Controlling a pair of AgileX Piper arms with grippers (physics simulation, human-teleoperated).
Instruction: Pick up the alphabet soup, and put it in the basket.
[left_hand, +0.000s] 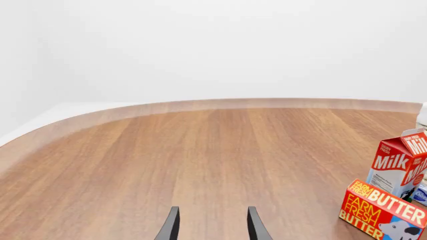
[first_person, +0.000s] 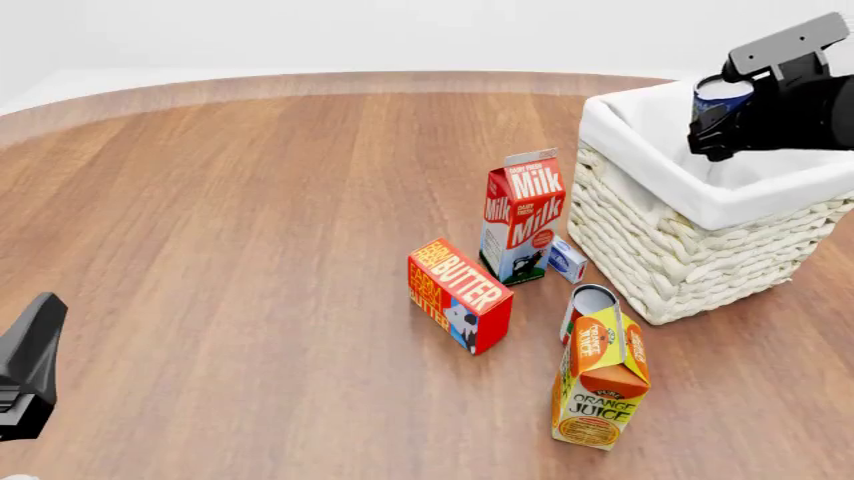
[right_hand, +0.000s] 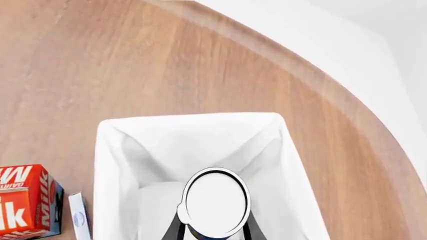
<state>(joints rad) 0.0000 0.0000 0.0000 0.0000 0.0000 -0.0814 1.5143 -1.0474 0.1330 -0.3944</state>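
A broad round wooden table (first_person: 240, 220) fills the scene. At its far right stands the large square cream-white wicker basket (first_person: 694, 255), its white cloth lining folded over the rim. The black right gripper (first_person: 727, 108) hangs over the basket's open mouth, its fingers closed on the small alphabet soup can (first_person: 722, 92) with its blue label and pale silver top. In the right wrist view the can's round lid sits directly above the lining, so the hold looks meant for release into the basket.

Beside the basket stand a red-and-white milk carton (first_person: 523, 215), a red and yellow butter box (first_person: 458, 294) and an orange juice carton (first_person: 601, 378), none touched.

The left gripper (left_hand: 212, 224) waits low over bare wood, fingers parted around nothing, well away.
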